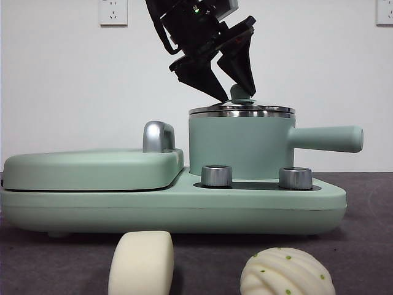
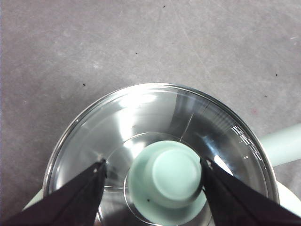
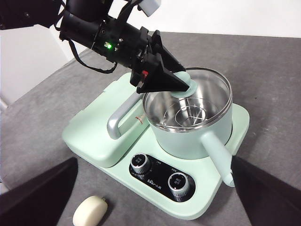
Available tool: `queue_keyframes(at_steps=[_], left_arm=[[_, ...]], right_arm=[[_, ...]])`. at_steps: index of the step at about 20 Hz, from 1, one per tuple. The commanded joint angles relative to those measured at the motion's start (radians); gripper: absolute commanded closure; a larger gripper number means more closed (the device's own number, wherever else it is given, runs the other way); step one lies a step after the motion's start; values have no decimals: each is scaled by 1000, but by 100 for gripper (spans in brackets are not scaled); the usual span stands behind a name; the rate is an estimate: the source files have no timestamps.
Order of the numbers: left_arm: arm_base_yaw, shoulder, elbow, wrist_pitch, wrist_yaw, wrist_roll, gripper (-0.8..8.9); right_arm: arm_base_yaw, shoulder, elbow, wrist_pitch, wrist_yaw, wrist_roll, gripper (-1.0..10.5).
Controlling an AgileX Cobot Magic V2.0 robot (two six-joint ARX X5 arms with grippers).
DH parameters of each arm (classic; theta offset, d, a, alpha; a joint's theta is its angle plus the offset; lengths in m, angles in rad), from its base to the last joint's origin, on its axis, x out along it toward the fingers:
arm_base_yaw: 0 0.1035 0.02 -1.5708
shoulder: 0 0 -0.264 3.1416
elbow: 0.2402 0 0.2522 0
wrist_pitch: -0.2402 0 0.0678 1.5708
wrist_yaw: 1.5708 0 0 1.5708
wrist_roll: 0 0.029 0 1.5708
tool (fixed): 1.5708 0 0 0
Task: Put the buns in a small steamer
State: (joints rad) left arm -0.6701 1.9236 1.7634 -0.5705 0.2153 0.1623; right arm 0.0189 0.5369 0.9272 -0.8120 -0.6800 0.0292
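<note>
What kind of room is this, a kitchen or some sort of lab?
Probably a lab or test bench made up like a kitchen: a mint-green cooker with a small steamer sits on a grey cloth-covered table before a bare white wall with sockets.

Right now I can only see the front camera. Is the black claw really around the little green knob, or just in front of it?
Observer: Around it. In the left wrist view, the green knob sits between the two open jaws of the left gripper.
Operator: Where's the other arm? I can't see it.
Observer: The right gripper hangs open high above the table, looking down on the small steamer.
Operator: Is a bun inside?
Observer: No. Through the glass lid, the right wrist view shows only shiny steel inside.
</note>
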Motion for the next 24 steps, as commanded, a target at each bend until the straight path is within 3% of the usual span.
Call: queue_keyframes(at_steps=[1,5,9,14,24], left_arm=[[-11,26,29,10,2,19,510],[-11,29,29,11,2,32,545],[-11,29,29,8,2,32,688],[-14,29,43,8,2,26,695],[9,29,393,-285,2,24,695]], right_arm=[[0,4,17,3,-1,-3,427],[0,4,17,3,-1,-3,427],[0,4,17,3,-1,-3,427],[0,4,17,3,-1,-3,427],[3,5,17,-12,-5,-2,428]])
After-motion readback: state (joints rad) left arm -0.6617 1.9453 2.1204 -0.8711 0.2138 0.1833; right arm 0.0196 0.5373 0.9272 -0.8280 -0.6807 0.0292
